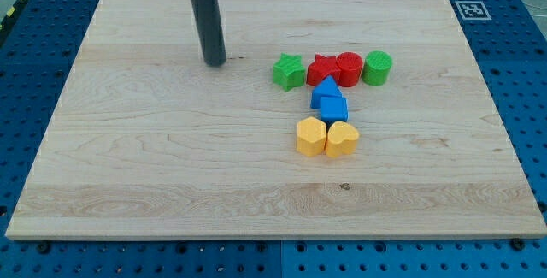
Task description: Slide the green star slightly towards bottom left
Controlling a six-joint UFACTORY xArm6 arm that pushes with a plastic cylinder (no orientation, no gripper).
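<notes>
The green star (289, 71) lies on the wooden board (154, 158), a little above the middle, at the left end of a row of blocks. My tip (214, 62) rests on the board to the star's left, apart from it by about one and a half star widths and slightly higher in the view. Right of the star, touching it, is a red star (322, 68), then a red cylinder (349, 68) and a green cylinder (377, 67).
Below the red star sit a blue triangular block (326, 91) and a blue cube (334, 109). Under them are a yellow hexagon (311, 136) and a yellow heart (342, 139). A fiducial tag (472, 9) sits off the board's top right corner.
</notes>
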